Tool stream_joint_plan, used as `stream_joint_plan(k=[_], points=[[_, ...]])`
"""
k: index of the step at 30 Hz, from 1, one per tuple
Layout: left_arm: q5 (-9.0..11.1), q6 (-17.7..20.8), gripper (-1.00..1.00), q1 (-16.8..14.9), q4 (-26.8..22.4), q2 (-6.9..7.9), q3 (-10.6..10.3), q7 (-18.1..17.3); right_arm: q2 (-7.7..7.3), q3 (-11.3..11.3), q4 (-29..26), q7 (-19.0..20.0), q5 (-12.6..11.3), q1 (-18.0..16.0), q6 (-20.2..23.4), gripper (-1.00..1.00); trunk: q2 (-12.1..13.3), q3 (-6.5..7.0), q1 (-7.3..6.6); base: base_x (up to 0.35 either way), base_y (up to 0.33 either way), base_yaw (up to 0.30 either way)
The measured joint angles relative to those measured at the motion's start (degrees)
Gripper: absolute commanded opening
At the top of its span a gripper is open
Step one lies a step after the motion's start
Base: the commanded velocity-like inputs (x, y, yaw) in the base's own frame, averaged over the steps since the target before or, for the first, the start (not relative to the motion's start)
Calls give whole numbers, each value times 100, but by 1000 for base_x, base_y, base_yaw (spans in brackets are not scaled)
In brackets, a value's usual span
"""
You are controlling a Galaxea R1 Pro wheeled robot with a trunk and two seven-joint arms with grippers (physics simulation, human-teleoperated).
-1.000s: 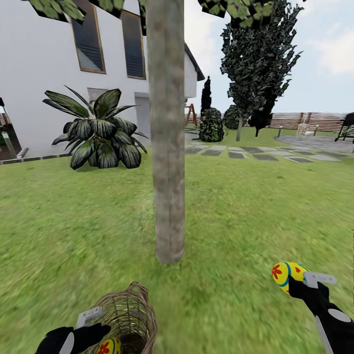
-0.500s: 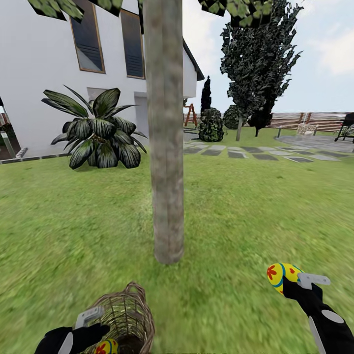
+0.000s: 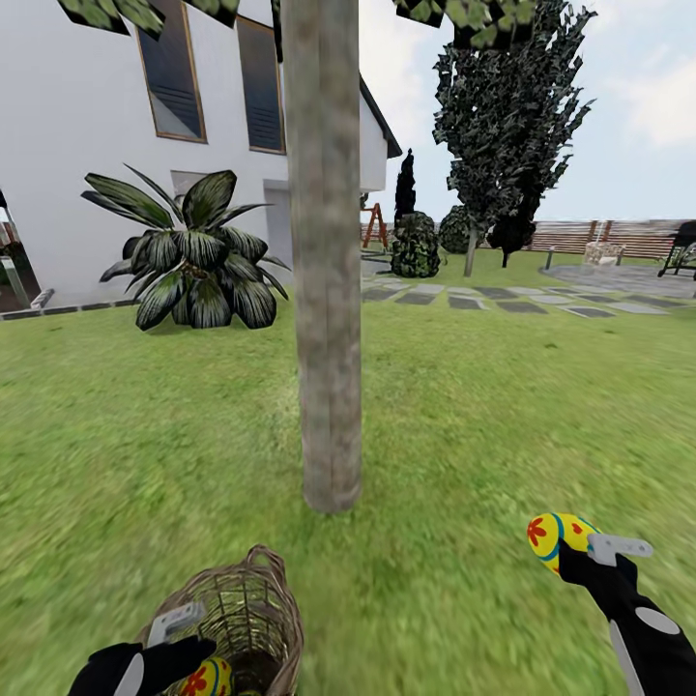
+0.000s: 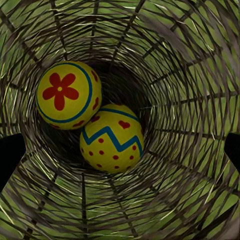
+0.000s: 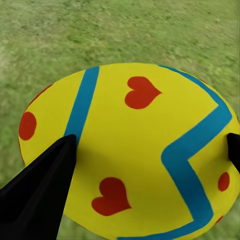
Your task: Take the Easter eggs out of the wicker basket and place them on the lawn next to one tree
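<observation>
Head view: tree [image 3: 327, 290] trunk dead centre, bare grey, rooted in the lawn [image 3: 483, 406]. Wicker basket [image 3: 242, 619] at the bottom edge, near the trunk base but not touching. Left gripper [image 3: 179, 633] sits at the basket's rim w/ a painted egg [image 3: 205, 677] showing just beside it; can't tell from here if the fingers are apart or together. Right gripper [image 3: 570, 551] low at right, well apart from the trunk, clamped on a held egg [image 3: 556, 539] above the grass. House, broad-leaf plant [image 3: 193, 256], paving slabs [image 3: 503, 300] in the bkgd.

Left wrist view: looking straight down into the basket [image 4: 190, 75]. Two eggs touching at the bottom: flower egg [image 4: 68, 95] and zigzag egg [image 4: 112, 138]. Dark fingertips [image 4: 10, 157] at both edges of the frame, wide apart, nothing between them.

Right wrist view: held egg [image 5: 135, 150] big in frame, black fingers [image 5: 45, 195] pressed on opposite sides, grass [image 5: 100, 30] below.

Handling, my guess: eggs look hard, smooth, light, so slippery and prone to roll. Best pinch across the widest middle, not near the tips. Set down low by the trunk, don't drop. Basket weave looks stiff-ish but light, could tip if bumped at the rim. One of three out, none placed yet.
</observation>
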Motion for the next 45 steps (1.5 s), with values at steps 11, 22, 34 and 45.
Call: stream_joint_plan(k=[11,22,34,45], points=[[8,2,100,0,-5,0,1,0,43,14,9,9,2,-1,-9,-100,-441,-198,242,0,0,0],[9,2,100,0,-5,0,-5,0,51,21,32,11,2,-1,-8,-100,-882,-395,483,0,0,0],[9,19,100,0,-14,0,-5,-9,60,30,64,9,3,-3,-9,-100,-1364,-610,747,0,0,0],[9,19,100,0,-14,0,-25,-9,186,31,71,4,207,0,-15,-100,-1805,-808,989,0,0,0]])
